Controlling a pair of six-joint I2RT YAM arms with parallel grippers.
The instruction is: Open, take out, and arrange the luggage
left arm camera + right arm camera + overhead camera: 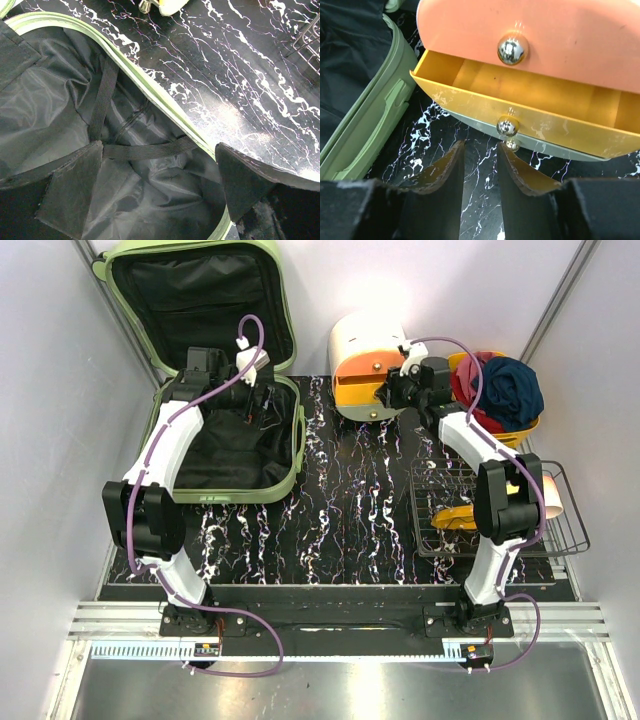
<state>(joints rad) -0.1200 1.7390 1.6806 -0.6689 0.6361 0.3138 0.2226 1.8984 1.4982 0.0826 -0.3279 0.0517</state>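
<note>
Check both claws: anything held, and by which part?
Nothing held. Left claw hangs open over the luggage; right claw is open and empty, facing the yellow drawer by its knob, not touching.

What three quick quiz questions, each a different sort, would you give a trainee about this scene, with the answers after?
1. True or false: the luggage lies shut on the table.
2. Which drawer of the drawer box is pulled out? A the upper orange one; B the lower yellow drawer; C both.
3. In a word: what does the right gripper hold between its fingers?

Key: 1 false, its lid stands open. 2 B. 3 nothing, the fingers are apart with only the table showing between them.
</note>
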